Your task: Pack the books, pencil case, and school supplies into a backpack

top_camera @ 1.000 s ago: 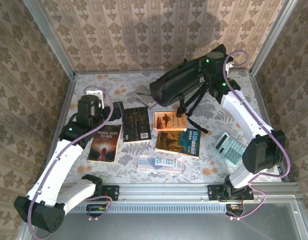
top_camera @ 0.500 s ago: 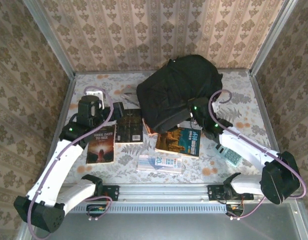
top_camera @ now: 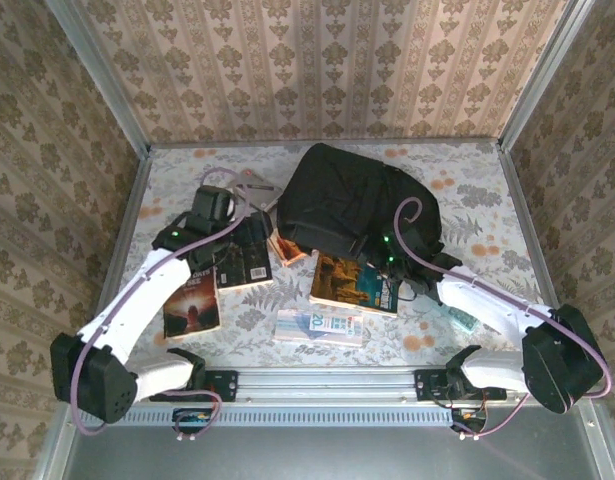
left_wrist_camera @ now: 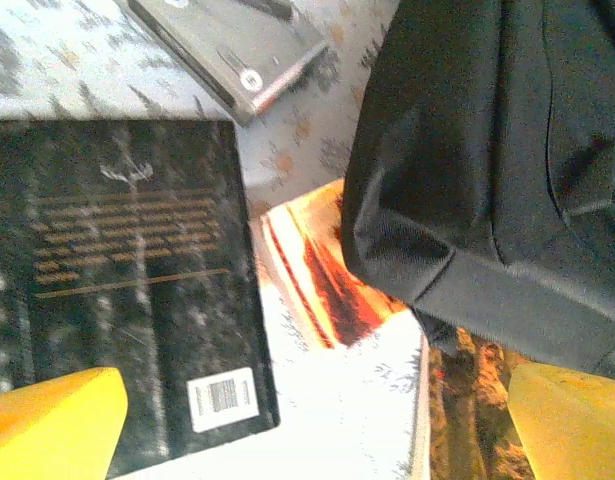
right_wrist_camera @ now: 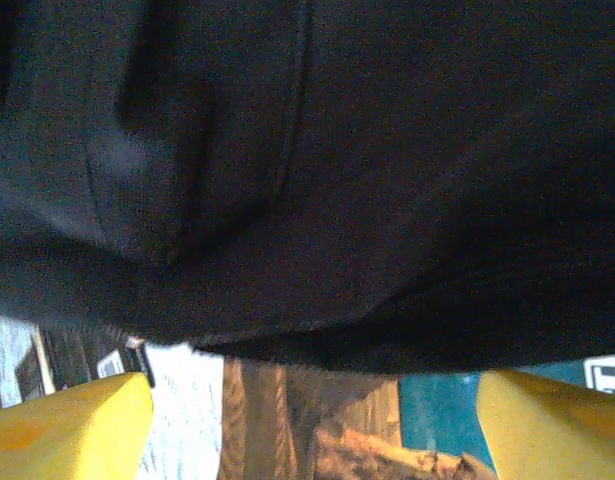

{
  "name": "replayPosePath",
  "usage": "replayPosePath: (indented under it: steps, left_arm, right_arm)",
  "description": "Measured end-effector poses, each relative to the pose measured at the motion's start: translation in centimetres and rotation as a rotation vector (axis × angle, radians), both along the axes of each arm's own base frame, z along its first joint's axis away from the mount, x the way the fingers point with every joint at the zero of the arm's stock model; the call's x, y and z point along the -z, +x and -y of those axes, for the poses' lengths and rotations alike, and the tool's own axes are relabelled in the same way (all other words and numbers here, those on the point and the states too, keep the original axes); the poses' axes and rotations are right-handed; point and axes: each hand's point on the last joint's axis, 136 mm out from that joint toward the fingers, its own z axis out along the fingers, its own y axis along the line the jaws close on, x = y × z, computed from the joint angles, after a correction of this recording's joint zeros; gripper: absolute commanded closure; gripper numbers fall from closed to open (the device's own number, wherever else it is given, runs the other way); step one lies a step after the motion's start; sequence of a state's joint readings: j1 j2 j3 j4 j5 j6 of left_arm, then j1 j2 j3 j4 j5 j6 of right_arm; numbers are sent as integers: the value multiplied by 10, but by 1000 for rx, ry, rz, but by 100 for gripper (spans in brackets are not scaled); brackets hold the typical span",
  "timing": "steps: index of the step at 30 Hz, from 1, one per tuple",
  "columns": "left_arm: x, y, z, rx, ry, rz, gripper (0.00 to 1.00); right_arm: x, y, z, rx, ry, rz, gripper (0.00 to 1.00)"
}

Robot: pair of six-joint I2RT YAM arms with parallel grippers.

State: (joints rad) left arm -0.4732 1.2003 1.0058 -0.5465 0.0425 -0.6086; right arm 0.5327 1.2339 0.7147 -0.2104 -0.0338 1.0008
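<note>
The black backpack (top_camera: pixel 352 200) (left_wrist_camera: pixel 487 160) (right_wrist_camera: pixel 307 140) lies slumped at the table's middle back. Its front edge covers part of the orange book (top_camera: pixel 286 251) (left_wrist_camera: pixel 322 285) and the brown-and-teal book (top_camera: pixel 349 283) (right_wrist_camera: pixel 317 425). The black book (top_camera: pixel 244 264) (left_wrist_camera: pixel 117 290) lies left of them, and the dark book with the orange glow (top_camera: pixel 192 305) further left. My left gripper (top_camera: pixel 250 234) (left_wrist_camera: pixel 307 445) hovers open over the black and orange books. Open too, my right gripper (top_camera: pixel 385 256) (right_wrist_camera: pixel 312 430) sits at the backpack's near edge, holding nothing. A flat grey case (left_wrist_camera: pixel 227 40), likely the pencil case, lies behind the black book.
A white-blue packet (top_camera: pixel 318 325) lies near the front rail. A teal calculator (top_camera: pixel 461 318) peeks out beside my right forearm. Metal frame posts and patterned walls close in the table on three sides.
My right gripper opened and let go of the backpack, which dropped from the back right onto the table's middle, over the orange book. My left arm swung right toward it.
</note>
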Motion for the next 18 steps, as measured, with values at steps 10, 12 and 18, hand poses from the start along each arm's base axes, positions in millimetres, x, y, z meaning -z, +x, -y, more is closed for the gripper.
replayPosePath:
  steps: [10, 12, 18]
  left_arm:
    - [17, 5, 70, 24, -74, -119, 7]
    - [15, 15, 82, 6, -96, -124, 13]
    - [30, 36, 109, -44, -142, -159, 23]
  right_arm:
    - [-40, -16, 5, -176, -36, 53, 18]
    - [-63, -8, 23, -98, -56, 114, 24]
    - [-111, 4, 100, 241, -31, 272, 27]
